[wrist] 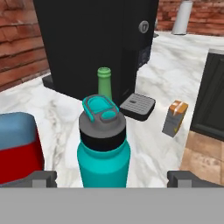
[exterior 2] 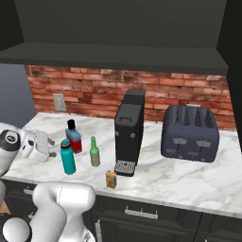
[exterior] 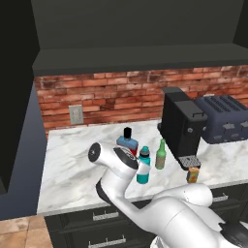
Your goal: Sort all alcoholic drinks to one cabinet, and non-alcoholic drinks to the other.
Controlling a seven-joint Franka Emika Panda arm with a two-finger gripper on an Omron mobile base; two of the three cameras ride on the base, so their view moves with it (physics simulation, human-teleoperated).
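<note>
The tall teal bottle (wrist: 103,153) with its dark cap stands on the marble counter (exterior: 72,164), right in front of my gripper (wrist: 113,179). The gripper is open, and its fingertips (wrist: 43,178) are spread wide to either side of the bottle without touching it. From the base, the hand (exterior 2: 40,144) sits just left of the teal bottle (exterior 2: 67,158). The blue flask (exterior: 128,141) with red label stands behind the teal bottle (exterior: 143,167). The slim green bottle (exterior: 161,156) is to its right. The small orange carton (exterior: 193,175) sits near the counter's front edge.
A black coffee machine (exterior: 181,126) stands right of the bottles, with a dark toaster (exterior: 223,118) beyond it. Dark upper cabinets (exterior: 135,24) hang above the brick wall (exterior: 106,94). Bare marble lies left of the bottles.
</note>
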